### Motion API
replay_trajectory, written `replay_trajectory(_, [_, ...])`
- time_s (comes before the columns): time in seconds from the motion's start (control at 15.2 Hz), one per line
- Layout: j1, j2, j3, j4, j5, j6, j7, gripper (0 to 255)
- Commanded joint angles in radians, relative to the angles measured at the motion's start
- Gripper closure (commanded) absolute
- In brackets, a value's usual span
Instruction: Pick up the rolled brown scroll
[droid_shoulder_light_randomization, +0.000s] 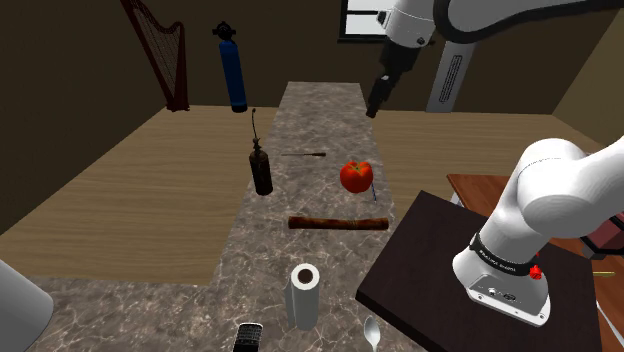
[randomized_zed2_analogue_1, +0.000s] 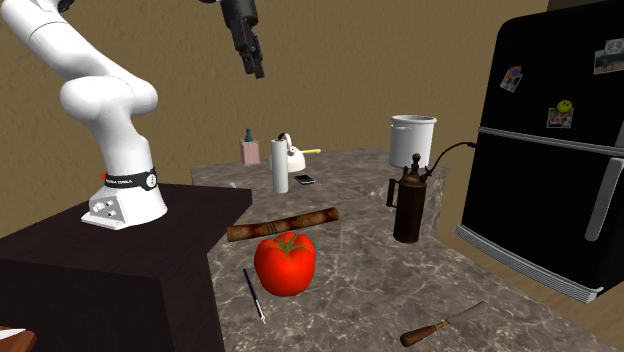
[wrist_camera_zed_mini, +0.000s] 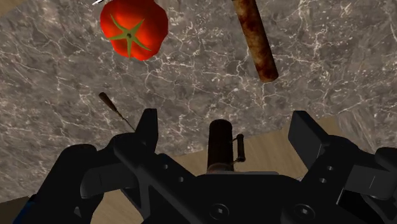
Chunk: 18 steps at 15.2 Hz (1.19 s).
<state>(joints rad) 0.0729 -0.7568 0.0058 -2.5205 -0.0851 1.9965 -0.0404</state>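
The rolled brown scroll (droid_shoulder_light_randomization: 338, 223) lies flat on the marble counter (droid_shoulder_light_randomization: 310, 120), just in front of a red tomato (droid_shoulder_light_randomization: 356, 176). In the second exterior view the scroll (randomized_zed2_analogue_1: 282, 224) rests behind the tomato (randomized_zed2_analogue_1: 285, 263). My black gripper (droid_shoulder_light_randomization: 377, 99) hangs high above the counter's far part, well away from the scroll; it appears also in the second exterior view (randomized_zed2_analogue_1: 254, 62). In the wrist view the fingers (wrist_camera_zed_mini: 147, 127) stand wide apart with nothing between them, and the scroll (wrist_camera_zed_mini: 254, 39) and tomato (wrist_camera_zed_mini: 133, 27) lie far below.
A dark blowtorch canister (droid_shoulder_light_randomization: 261, 169) stands beside the tomato, a small knife (droid_shoulder_light_randomization: 303, 154) behind it. A paper towel roll (droid_shoulder_light_randomization: 304, 294), a phone (droid_shoulder_light_randomization: 247, 338) and a spoon (droid_shoulder_light_randomization: 371, 334) sit at the counter's near end. A black fridge (randomized_zed2_analogue_1: 555, 140) stands at the second exterior view's right.
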Motion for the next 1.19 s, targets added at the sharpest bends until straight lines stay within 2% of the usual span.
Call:
replay_trajectory(0.0, [0.011, 0.024, -0.005, -0.050, -0.002, 0.070, -0.019, 0])
replay_trajectory(0.53, [0.047, 0.188, -0.020, -0.200, -0.015, 0.360, -0.090, 0])
replay_trajectory(1.12, [0.075, 0.508, -0.028, -0.269, -0.047, 0.722, -0.161, 0])
